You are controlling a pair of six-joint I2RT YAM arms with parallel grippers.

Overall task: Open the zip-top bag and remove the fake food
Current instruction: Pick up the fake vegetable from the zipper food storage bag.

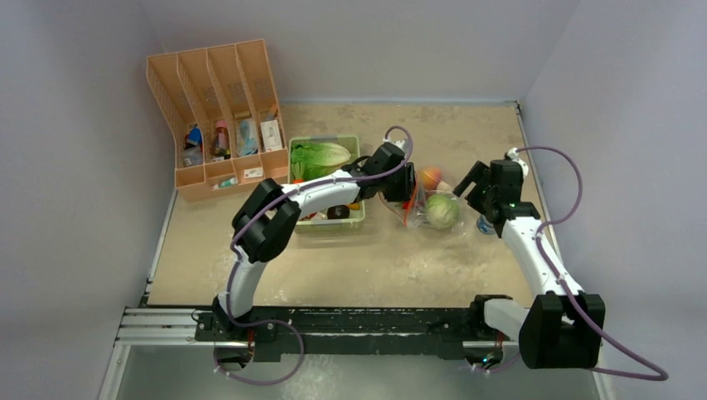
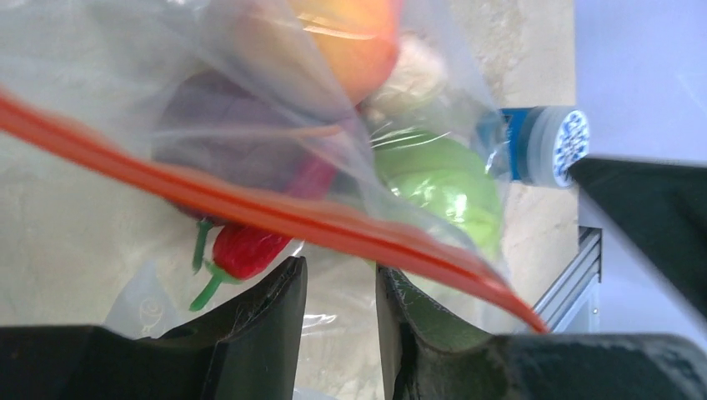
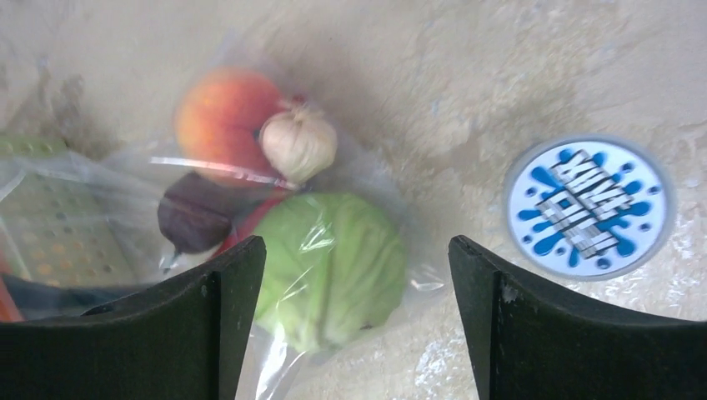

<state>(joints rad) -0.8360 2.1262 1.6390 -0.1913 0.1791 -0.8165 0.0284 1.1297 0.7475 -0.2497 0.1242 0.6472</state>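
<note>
While zip-top bag (image 1: 423, 198) lies on desk (image 1: 333, 267) between both arms, just right of pale-green tray (image 1: 354, 143), fake food (image 1: 442, 210) sits inside: cabbage (image 3: 329, 267), peach (image 3: 221, 112), beige piece (image 3: 298, 143), red chili (image 2: 246, 250). Orange zip strip (image 2: 250, 204) crosses just above left claw (image 2: 340, 271); fingers narrowly apart, clear film in gap, cannot tell if gripping. Right claw (image 3: 357, 246) released, fingers wide, over cabbage. Blue-white bottle cap (image 3: 588, 207) just right of bag.

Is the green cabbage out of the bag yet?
No, the cabbage lies inside the zip-top bag, with clear plastic wrinkled over it.
</note>
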